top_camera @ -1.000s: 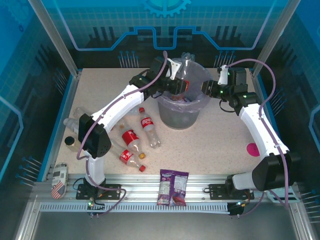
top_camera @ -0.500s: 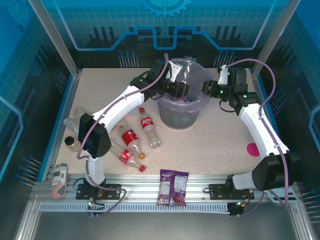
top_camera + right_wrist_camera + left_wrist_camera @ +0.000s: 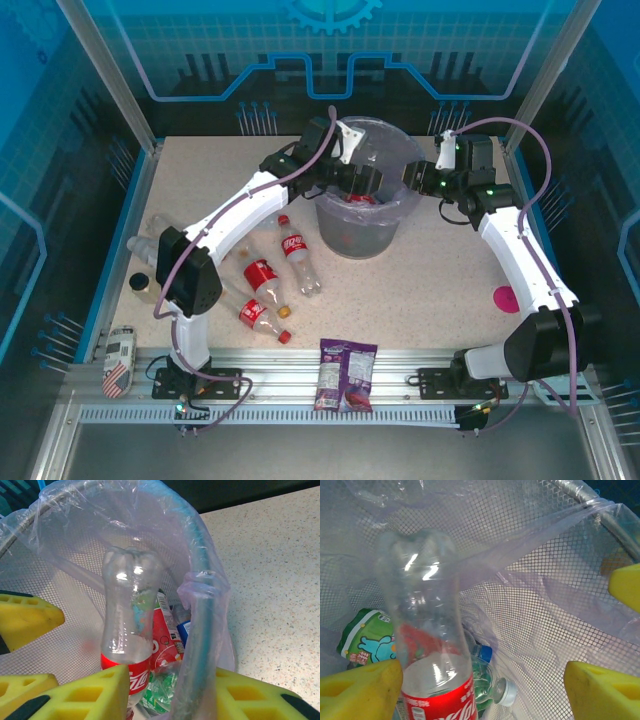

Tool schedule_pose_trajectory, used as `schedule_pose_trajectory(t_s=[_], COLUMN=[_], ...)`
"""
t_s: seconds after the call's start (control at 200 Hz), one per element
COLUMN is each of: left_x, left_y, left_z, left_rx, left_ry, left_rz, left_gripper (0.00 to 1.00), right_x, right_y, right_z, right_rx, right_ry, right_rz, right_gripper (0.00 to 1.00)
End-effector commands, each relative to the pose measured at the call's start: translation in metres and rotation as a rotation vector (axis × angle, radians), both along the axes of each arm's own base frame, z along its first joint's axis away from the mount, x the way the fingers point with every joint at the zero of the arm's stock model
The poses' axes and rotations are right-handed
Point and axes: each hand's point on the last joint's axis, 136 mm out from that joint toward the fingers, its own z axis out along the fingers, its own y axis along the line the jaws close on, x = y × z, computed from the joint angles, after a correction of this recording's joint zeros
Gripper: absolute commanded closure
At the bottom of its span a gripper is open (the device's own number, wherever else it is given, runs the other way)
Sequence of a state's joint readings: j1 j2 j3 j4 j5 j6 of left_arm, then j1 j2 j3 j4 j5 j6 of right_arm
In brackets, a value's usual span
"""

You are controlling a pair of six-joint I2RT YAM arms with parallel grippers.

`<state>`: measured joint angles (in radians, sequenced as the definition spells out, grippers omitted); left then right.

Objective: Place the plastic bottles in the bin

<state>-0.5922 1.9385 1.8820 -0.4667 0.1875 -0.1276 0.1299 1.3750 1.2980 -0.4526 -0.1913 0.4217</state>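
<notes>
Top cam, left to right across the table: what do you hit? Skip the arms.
bottles by the left edge → red-label bottles → bin → pink disc. The purple packet is left out because it overlaps the bin's span.

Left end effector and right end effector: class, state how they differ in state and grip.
The left end effector stands open over the bin; the right end effector is partly shut. The left grips nothing; the right straddles the bin's rim without gripping it. Both have yellow fingers.
</notes>
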Motion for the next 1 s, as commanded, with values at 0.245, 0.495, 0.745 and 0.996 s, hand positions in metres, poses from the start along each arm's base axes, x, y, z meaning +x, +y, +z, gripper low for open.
schedule_pose_trajectory(t_s=[0.245, 0.495, 0.745, 0.996], left_x=[-0.031, -0.042, -0.045, -0.04], left_y=[0.075, 0.186, 0.32, 0.402], left_z=[0.104, 0.062, -0.028, -0.102], left_rx=[-0.027, 0.027, -0.043, -0.031], left_ry=[-0.178, -0.004, 0.25, 0.393], left_rz=[0.134, 0.425, 0.858, 1.199], left_gripper=[0.09, 0.06, 0.06, 0.02], right_x=[0.0, 0.0, 0.0, 0.003], right_y=[0.0, 0.001, 0.004, 0.009], right_z=[0.0, 0.003, 0.003, -0.004], right_rx=[-0.03, -0.039, -0.038, -0.034], right_ry=[0.017, 0.007, 0.006, 0.021], right_rz=[0.009, 0.018, 0.033, 0.052], right_gripper=[0.59, 0.59, 0.59, 0.59])
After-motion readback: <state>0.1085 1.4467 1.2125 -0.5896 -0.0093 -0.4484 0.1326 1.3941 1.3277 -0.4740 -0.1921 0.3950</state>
